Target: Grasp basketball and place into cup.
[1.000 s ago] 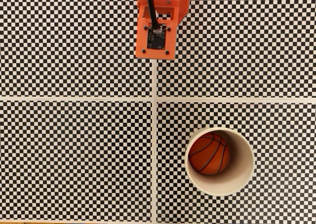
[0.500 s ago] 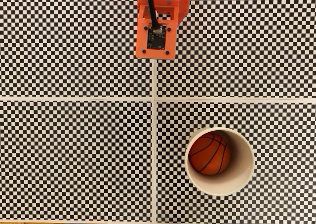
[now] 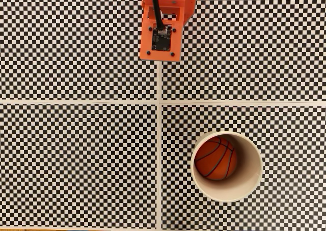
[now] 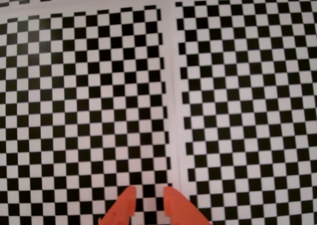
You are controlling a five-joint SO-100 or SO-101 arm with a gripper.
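The basketball [image 3: 216,158], orange with thin black seams, lies inside the cream-white cup [image 3: 253,166], toward its left wall. The cup stands upright on the checkered surface at the lower right of the fixed view. The orange arm [image 3: 165,22] sits folded at the top centre of that view, far from the cup. In the wrist view my gripper [image 4: 148,189] enters from the bottom edge. Its two orange fingertips [image 4: 128,195] stand a narrow gap apart with nothing between them, above bare checkerboard.
Black-and-white checkered sheets [image 3: 76,154] cover the table, split by pale seams [image 3: 159,103] that cross near the middle. A black cable runs down the arm to a small circuit board [image 3: 161,39].
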